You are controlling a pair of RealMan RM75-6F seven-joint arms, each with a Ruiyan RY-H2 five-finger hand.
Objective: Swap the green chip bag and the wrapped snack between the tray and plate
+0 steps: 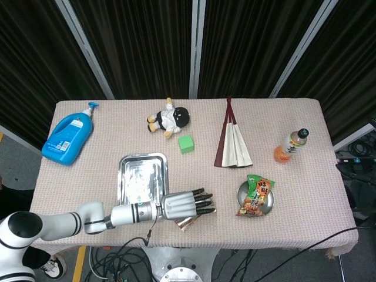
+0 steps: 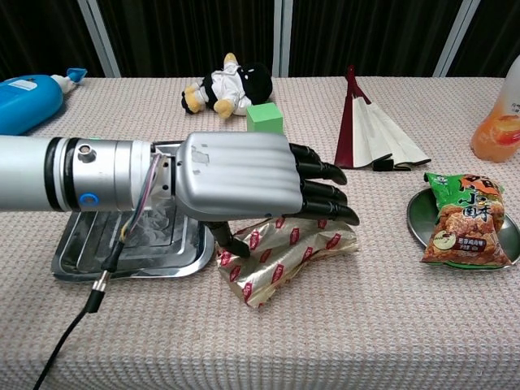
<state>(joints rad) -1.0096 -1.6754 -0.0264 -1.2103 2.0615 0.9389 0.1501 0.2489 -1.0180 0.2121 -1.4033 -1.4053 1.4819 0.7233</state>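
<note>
The wrapped snack (image 2: 286, 258), in gold foil with red marks, lies on the tablecloth just right of the steel tray (image 2: 80, 265). My left hand (image 2: 244, 183) is spread flat above it with fingers straight, and the thumb points down at the snack's left end. From the head view the left hand (image 1: 185, 205) covers most of the snack (image 1: 187, 222), next to the tray (image 1: 124, 170). The green chip bag (image 2: 463, 223) rests on the small round plate (image 2: 416, 215) to the right. That bag (image 1: 257, 194) and plate (image 1: 271, 203) also show from above. My right hand shows only in part, at the head view's right edge.
Along the back of the table are a blue detergent bottle (image 1: 67, 136), a plush doll (image 1: 170, 119), a green cube (image 1: 186, 144), a folded fan (image 1: 234, 144) and an orange drink bottle (image 1: 291, 145). The tray holds nothing.
</note>
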